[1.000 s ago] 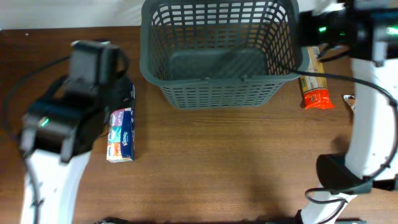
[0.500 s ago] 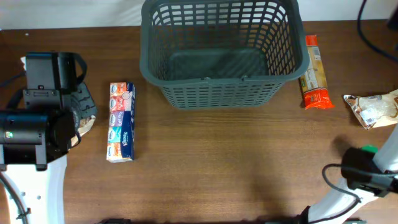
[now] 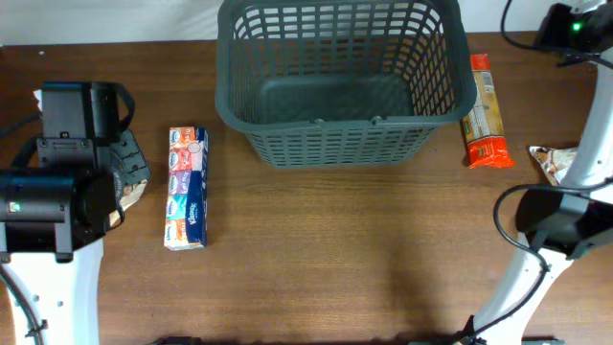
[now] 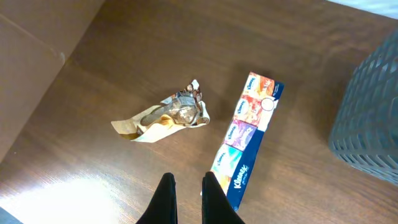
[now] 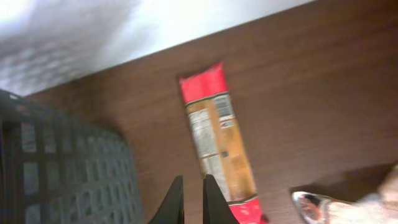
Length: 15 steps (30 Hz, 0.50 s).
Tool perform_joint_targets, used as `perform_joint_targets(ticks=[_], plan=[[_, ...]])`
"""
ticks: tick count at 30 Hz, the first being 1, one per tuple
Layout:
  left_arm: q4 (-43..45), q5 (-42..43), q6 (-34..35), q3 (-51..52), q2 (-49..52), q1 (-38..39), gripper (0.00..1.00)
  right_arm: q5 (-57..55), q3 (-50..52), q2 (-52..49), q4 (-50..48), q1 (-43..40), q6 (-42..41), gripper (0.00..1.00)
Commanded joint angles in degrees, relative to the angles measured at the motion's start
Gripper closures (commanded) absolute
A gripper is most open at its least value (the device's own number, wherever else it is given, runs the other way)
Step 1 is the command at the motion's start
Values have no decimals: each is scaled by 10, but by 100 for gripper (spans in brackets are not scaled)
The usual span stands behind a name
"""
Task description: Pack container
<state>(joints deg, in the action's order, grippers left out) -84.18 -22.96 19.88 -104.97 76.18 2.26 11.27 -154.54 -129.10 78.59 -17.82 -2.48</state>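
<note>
The container (image 3: 340, 123) is a dark grey lattice basket at the back centre, with nothing inside. A Kleenex tissue multipack (image 3: 187, 187) lies to its left, and a crumpled brown packet (image 4: 165, 117) lies further left. A long orange and red packet (image 3: 484, 113) rests beside the basket's right wall, with a silvery packet (image 3: 548, 161) past it. My left gripper (image 4: 188, 178) hangs shut and empty above the table, next to the near end of the tissue pack (image 4: 249, 134). My right gripper (image 5: 193, 179) is shut and empty, high at the back right.
My left arm (image 3: 57, 187) covers the table's left edge and part of the crumpled packet. My right arm (image 3: 565, 220) rises along the right edge, over part of the silvery packet (image 5: 336, 208). Bare brown tabletop fills the front middle.
The left arm swung left off the tissue pack, then held still. The right arm dropped to the back right corner.
</note>
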Motion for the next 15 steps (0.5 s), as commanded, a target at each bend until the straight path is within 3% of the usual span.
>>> perform_joint_targets(ticks=[1,15], plan=[[-3,-4,-7,-1,1,-3,98,51,2,-10,3,14,8,96],[-7,-2,-7,-1,1,-3,98,42,7,-17,13,91,61,96]])
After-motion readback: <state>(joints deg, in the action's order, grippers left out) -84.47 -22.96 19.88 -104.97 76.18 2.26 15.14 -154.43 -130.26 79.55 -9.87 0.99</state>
